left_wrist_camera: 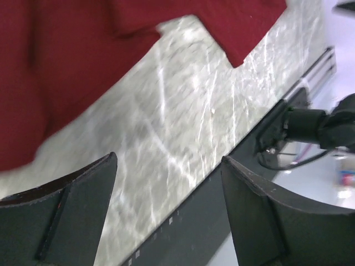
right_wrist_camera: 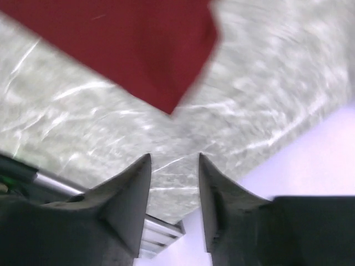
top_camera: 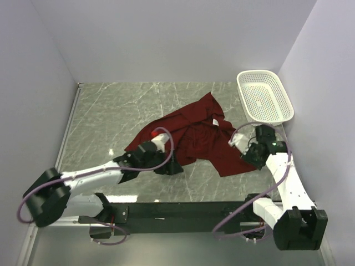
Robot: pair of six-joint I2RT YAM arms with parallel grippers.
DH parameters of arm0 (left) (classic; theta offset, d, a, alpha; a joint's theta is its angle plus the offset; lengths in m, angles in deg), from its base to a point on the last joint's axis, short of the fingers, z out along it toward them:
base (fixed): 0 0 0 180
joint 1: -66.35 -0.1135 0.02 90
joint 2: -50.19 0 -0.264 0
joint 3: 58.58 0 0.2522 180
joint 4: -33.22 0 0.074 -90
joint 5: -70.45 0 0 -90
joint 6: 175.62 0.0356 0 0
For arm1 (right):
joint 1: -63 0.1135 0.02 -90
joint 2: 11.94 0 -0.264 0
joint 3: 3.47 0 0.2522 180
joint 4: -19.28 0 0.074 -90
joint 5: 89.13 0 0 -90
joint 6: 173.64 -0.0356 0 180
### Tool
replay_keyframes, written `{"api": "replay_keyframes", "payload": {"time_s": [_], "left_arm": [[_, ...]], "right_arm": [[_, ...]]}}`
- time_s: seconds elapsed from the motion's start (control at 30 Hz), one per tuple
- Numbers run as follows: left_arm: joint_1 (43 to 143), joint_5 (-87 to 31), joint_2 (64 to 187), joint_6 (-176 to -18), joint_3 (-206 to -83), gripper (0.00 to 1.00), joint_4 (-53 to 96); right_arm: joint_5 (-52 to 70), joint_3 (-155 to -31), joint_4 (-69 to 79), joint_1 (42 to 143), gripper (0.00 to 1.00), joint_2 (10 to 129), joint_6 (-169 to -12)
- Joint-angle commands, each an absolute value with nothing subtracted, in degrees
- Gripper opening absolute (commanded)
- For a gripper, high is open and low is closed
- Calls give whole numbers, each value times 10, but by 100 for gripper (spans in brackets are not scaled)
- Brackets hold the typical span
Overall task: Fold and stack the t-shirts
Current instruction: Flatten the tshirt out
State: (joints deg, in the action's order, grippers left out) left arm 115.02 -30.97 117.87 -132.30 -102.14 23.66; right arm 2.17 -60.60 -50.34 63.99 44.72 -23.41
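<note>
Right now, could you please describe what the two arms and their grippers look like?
The left arm and right arm are white with black joints and bases, each trailing a lilac cable. The left gripper and right gripper have dark, wedge-shaped fingers.

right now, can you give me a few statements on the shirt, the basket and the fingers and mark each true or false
1. The maroon t-shirt is neatly folded. False: it lies rumpled and unfolded on the table.
2. The white basket stands at the table's far right corner. True.
3. The left fingers are clamped on shirt cloth. False: they stand wide apart, with only bare table between them.
4. The right fingers hold nothing. True.
</note>
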Motion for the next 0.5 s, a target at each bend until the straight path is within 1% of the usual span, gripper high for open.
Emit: {"api": "replay_keyframes", "payload": {"time_s": [0.0, 0.03, 0.07, 0.13, 0.17, 0.27, 0.33, 0.47], "left_arm": [[1196, -256, 1243, -1243, -1103, 81, 236], [1204, -244, 1260, -1231, -1118, 79, 225], [1211, -232, 1276, -1226, -1130, 78, 215], [1229, -197, 1317, -1223, -1165, 77, 179], [1234, -175, 1338, -1224, -1181, 77, 170], [1242, -127, 1362, -1234, -1200, 73, 127], [1242, -99, 1369, -1247, -1202, 71, 100], [1242, -32, 1379, -1294, -1211, 72, 44]], "right_arm": [[70, -667, -454, 569, 48, 445, -308], [120, -690, -455, 558, 53, 448, -323], [140, -699, -455, 547, 54, 450, -353], [194, -715, -467, 547, 54, 456, -364], [258, -717, -479, 547, 54, 458, -366], [356, -718, -488, 553, 55, 472, -392], [377, -709, -482, 561, 55, 480, -407], [395, -681, -443, 576, 55, 477, -438]]}}
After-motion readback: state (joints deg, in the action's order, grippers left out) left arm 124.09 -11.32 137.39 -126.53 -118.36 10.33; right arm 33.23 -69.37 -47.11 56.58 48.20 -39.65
